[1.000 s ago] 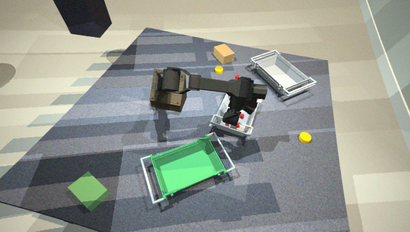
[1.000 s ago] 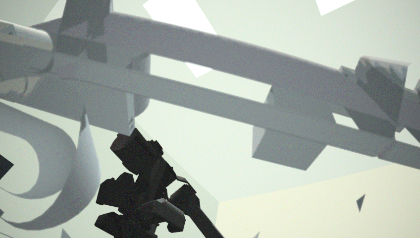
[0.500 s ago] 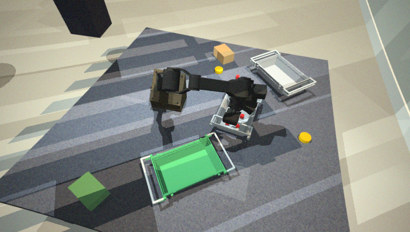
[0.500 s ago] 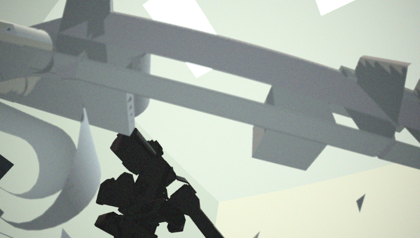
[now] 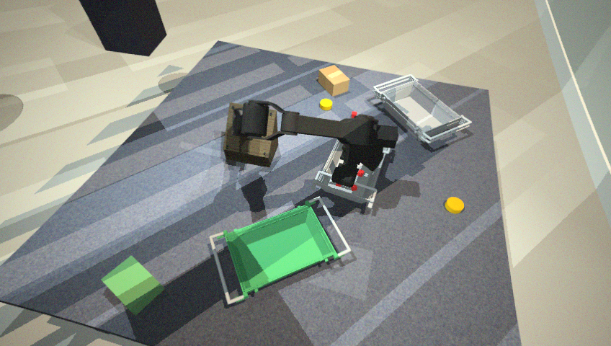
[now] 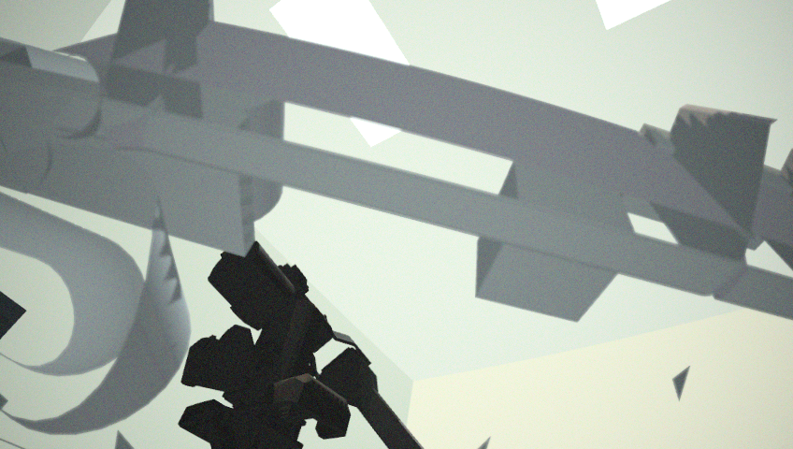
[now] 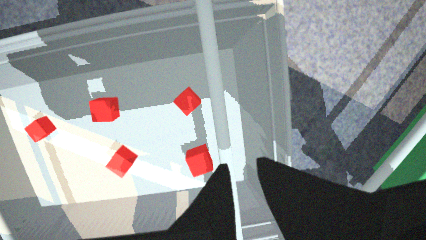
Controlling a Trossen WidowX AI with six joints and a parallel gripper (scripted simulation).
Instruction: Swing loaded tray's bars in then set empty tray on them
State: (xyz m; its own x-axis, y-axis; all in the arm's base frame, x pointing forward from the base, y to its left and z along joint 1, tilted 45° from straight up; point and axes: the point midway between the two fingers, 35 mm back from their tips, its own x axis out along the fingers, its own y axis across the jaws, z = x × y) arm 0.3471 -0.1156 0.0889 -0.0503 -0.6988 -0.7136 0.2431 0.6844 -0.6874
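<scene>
With green tray (image 5: 280,250) (image 7: 416,162) beside loaded tray (image 5: 346,193) (image 7: 281,100), jaws (image 5: 343,182) slightly apart, grip unclear.

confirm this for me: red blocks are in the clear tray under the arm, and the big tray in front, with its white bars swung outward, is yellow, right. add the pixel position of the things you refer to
The big tray (image 5: 280,247) (image 7: 416,159) is green, not yellow, as the top view shows. The rest stands: red blocks (image 5: 360,173) (image 7: 104,109) in the clear tray (image 5: 348,193) (image 7: 281,90) under the arm, and white bars (image 5: 334,225) (image 7: 397,165) swung outward.

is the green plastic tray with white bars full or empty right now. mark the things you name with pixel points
Empty: the green plastic tray (image 5: 280,248) shows its bare floor, with no blocks inside.
</scene>
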